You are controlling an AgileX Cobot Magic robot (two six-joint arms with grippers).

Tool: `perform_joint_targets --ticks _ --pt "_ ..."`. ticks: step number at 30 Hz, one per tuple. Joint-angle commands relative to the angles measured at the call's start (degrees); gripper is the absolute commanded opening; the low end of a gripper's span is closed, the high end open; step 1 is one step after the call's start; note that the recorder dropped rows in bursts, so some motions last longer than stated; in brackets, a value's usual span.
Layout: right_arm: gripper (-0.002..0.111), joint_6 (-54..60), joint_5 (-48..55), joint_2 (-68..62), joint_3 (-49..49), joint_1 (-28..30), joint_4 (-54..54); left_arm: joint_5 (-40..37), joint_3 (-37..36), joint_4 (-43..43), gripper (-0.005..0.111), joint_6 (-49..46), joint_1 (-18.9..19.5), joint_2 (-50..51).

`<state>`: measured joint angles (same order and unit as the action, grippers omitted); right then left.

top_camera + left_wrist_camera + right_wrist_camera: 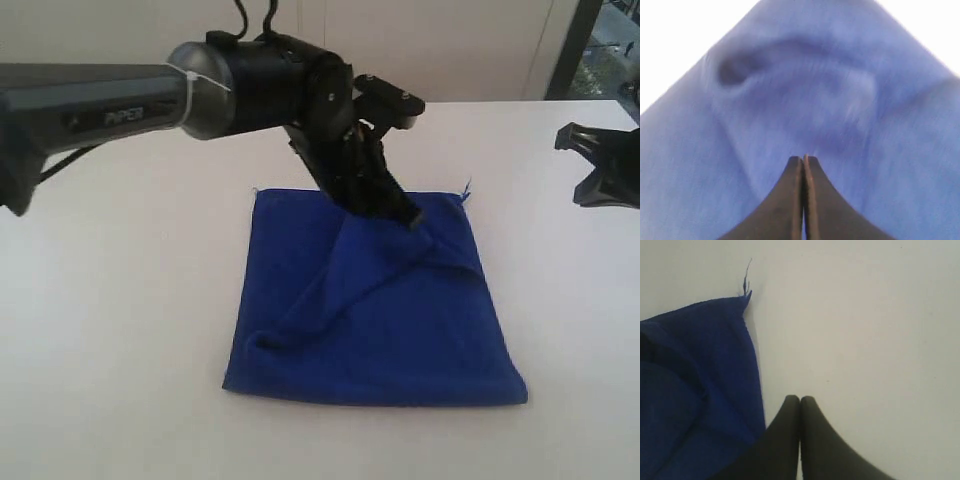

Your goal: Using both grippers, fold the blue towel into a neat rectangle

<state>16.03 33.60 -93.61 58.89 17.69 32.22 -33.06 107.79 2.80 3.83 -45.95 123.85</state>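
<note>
The blue towel (380, 320) lies on the white table (120, 300) in the middle of the exterior view, roughly square and apparently doubled over. It is not flat: a raised ridge runs from its lower left up to its upper right.

The left gripper (412, 216) comes down at the upper end of that ridge. Its fingers are pressed together with the tips at the cloth, and whether a pinch is caught between them cannot be told, even from the wrist view. The right gripper (800, 400) is at the right edge of the frame, off the towel and over bare table, with its fingers closed on nothing.

The cloth looks soft, light and limp. It would likely sag and wrinkle when lifted, so it is probably best taken at the corners or along an edge. The far right corner, marked by a loose thread (746, 275), looks free to grasp. No container is in sight.
</note>
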Motion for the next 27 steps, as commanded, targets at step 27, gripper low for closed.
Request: perform_joint_targets --ticks 27 --pt "0.0 1.77 -3.07 0.24 -0.11 0.28 0.16 8.67 8.94 -1.69 0.044 -1.06 -4.7 9.91"
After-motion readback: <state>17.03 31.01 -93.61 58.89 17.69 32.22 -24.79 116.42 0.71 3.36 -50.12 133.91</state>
